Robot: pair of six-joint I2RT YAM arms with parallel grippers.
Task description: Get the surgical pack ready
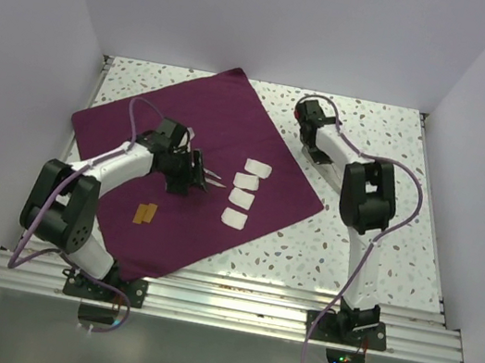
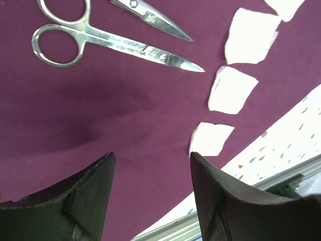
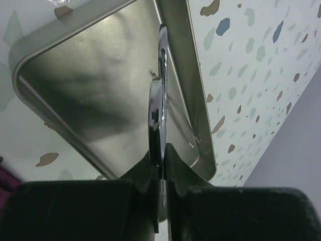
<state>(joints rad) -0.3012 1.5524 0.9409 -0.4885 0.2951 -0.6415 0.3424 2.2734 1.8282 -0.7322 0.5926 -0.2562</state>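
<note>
The surgical pack [image 1: 187, 125] is a large purple-maroon cloth spread flat on the left half of the table. My left gripper [image 1: 195, 175] hovers open over the cloth [image 2: 100, 115], and nothing is between its fingers [image 2: 208, 181]. Two pairs of steel scissors [image 2: 115, 45] lie on the cloth just ahead of it. Several white gauze pads [image 1: 245, 193] lie in a row to their right. At the back right, my right gripper [image 3: 161, 150] is shut on a thin shiny metal instrument [image 3: 156, 110], seen edge-on, over a grey metal tray [image 3: 90, 90].
Two small orange-brown strips [image 1: 145, 212] lie on the cloth near the left arm's base. The speckled tabletop [image 1: 369, 260] shows around the cloth. White walls close in the sides and back, and a metal rail [image 1: 231, 302] runs along the near edge.
</note>
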